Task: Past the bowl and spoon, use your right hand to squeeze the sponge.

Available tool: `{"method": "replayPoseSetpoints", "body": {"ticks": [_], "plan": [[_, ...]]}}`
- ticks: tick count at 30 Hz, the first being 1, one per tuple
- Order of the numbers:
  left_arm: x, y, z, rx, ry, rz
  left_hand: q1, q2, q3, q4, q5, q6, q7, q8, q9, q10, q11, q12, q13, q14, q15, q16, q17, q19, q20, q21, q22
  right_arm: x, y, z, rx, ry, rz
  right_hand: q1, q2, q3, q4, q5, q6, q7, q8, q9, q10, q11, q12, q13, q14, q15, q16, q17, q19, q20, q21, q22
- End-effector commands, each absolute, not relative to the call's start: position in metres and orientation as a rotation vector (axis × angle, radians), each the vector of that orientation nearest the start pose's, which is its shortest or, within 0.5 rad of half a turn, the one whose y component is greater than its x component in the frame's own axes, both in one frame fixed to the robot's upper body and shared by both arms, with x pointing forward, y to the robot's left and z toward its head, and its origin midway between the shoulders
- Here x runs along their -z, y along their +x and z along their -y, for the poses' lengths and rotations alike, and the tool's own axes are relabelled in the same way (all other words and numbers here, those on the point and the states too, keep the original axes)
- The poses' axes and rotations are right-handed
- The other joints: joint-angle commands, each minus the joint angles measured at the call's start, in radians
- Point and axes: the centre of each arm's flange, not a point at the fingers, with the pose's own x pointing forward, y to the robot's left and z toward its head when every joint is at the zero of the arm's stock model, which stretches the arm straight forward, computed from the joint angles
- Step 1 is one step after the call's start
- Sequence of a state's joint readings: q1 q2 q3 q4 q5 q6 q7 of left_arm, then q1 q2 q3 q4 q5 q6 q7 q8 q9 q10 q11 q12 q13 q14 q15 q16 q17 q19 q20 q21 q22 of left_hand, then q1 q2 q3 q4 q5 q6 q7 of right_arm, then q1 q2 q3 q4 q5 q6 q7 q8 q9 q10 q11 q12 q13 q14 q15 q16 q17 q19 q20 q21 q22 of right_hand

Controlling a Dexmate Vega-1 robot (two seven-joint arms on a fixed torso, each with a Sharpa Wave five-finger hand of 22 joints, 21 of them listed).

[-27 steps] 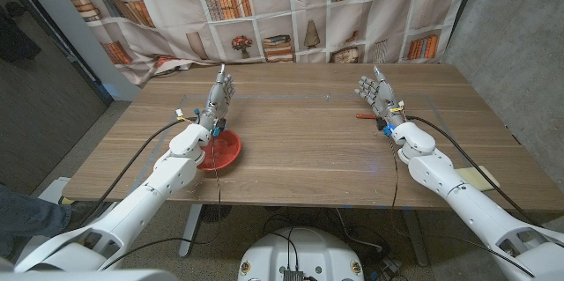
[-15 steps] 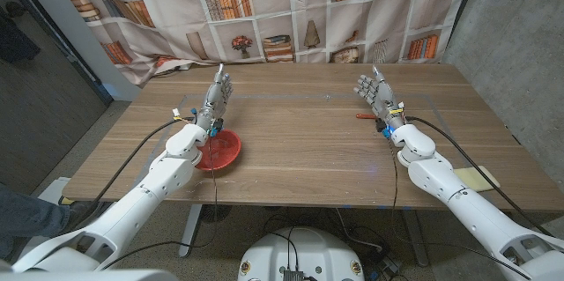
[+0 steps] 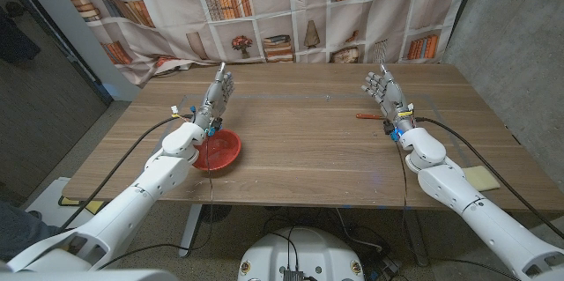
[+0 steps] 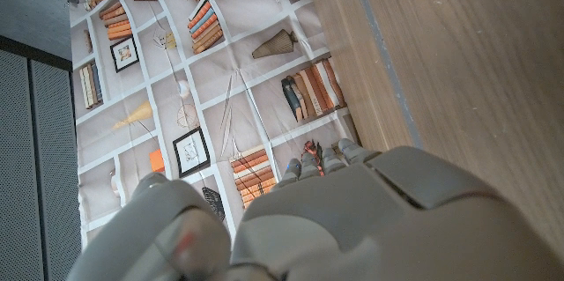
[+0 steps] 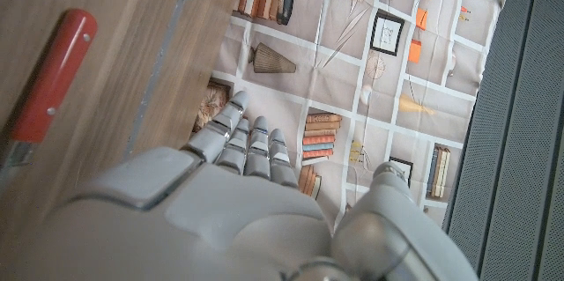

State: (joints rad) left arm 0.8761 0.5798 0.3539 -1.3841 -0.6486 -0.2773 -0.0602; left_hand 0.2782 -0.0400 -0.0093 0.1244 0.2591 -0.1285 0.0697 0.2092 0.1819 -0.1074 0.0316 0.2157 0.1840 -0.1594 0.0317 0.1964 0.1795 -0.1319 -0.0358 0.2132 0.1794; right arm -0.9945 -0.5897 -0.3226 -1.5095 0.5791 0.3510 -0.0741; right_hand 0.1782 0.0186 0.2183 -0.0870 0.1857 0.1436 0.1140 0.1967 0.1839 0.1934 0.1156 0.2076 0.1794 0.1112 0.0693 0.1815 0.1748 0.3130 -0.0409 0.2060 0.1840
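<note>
Matt wood-grain table (image 3: 308, 140), glossy red plastic bowl (image 3: 222, 150) on it, smooth pale plastic hands (image 3: 385, 92).

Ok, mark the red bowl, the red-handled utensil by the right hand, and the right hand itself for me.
red bowl (image 3: 222, 148): head view, on its inside near the middle.
red-handled utensil (image 5: 48, 78): right wrist view, middle of the red handle.
right hand (image 3: 384, 91): head view, on the middle of the hand, fingers apart.

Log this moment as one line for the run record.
left hand: open, beside red bowl | right hand: open, holding nothing | red-handled spoon: on table by right hand | yellow sponge: untouched
</note>
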Motion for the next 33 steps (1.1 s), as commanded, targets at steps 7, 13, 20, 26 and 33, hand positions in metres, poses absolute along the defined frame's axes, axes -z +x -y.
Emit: {"method": "replayPoseSetpoints", "body": {"ticks": [7, 13, 20, 26, 33], "plan": [[0.014, 0.633, -0.288, 0.291, 0.053, 0.625, 0.023, 0.006, -0.004, -0.014, 0.004, 0.056, 0.003, 0.015, 0.002, 0.05, 0.003, 0.016, 0.002, 0.054, -0.006, 0.01, 0.002, 0.043, -0.014, 0.016, 0.001, 0.041, 0.556, 0.328, -0.068, -0.087, 0.721, 0.019, 0.001, 0.001, -0.009, 0.004, 0.021, -0.004, 0.01, 0.005, 0.025, -0.004, 0.01, 0.004, 0.019, -0.005, 0.009, 0.004, 0.016, -0.024, 0.007, 0.002], [0.013, 0.633, -0.287, 0.291, 0.066, 0.618, 0.026, 0.008, -0.005, -0.015, 0.003, 0.061, 0.004, 0.015, 0.002, 0.056, 0.003, 0.016, 0.002, 0.058, -0.004, 0.009, 0.002, 0.045, -0.014, 0.016, 0.001, 0.045, 0.545, 0.338, -0.039, -0.092, 0.718, 0.022, 0.0, 0.002, -0.011, 0.004, 0.024, -0.005, 0.01, 0.006, 0.033, -0.006, 0.012, 0.004, 0.026, -0.008, 0.009, 0.004, 0.023, -0.024, 0.009, 0.002], [0.011, 0.631, -0.287, 0.286, 0.073, 0.616, 0.029, 0.009, -0.005, -0.016, 0.003, 0.065, 0.004, 0.014, 0.002, 0.06, 0.003, 0.015, 0.002, 0.061, -0.004, 0.007, 0.002, 0.045, -0.01, 0.014, 0.001, 0.049, 0.531, 0.349, -0.011, -0.115, 0.72, 0.026, 0.002, 0.003, -0.014, 0.003, 0.029, -0.008, 0.011, 0.006, 0.037, -0.006, 0.013, 0.004, 0.032, -0.012, 0.01, 0.004, 0.03, -0.023, 0.011, 0.002], [0.011, 0.629, -0.288, 0.281, 0.077, 0.612, 0.031, 0.011, -0.005, -0.017, 0.002, 0.067, 0.003, 0.014, 0.002, 0.061, 0.002, 0.015, 0.002, 0.063, -0.002, 0.006, 0.002, 0.043, -0.008, 0.013, 0.001, 0.055, 0.521, 0.359, 0.02, -0.11, 0.714, 0.031, 0.004, 0.004, -0.017, 0.003, 0.035, -0.01, 0.012, 0.006, 0.045, -0.009, 0.015, 0.004, 0.04, -0.015, 0.011, 0.004, 0.036, -0.024, 0.013, 0.002], [0.011, 0.626, -0.287, 0.271, 0.076, 0.614, 0.034, 0.013, -0.005, -0.018, 0.002, 0.069, 0.003, 0.012, 0.002, 0.063, -0.001, 0.014, 0.002, 0.063, -0.003, 0.005, 0.002, 0.043, -0.006, 0.012, 0.001, 0.059, 0.51, 0.371, 0.031, -0.125, 0.711, 0.037, 0.005, 0.006, -0.02, 0.003, 0.043, -0.013, 0.013, 0.006, 0.058, -0.01, 0.019, 0.004, 0.052, -0.017, 0.012, 0.004, 0.052, -0.028, 0.018, 0.002]]}}
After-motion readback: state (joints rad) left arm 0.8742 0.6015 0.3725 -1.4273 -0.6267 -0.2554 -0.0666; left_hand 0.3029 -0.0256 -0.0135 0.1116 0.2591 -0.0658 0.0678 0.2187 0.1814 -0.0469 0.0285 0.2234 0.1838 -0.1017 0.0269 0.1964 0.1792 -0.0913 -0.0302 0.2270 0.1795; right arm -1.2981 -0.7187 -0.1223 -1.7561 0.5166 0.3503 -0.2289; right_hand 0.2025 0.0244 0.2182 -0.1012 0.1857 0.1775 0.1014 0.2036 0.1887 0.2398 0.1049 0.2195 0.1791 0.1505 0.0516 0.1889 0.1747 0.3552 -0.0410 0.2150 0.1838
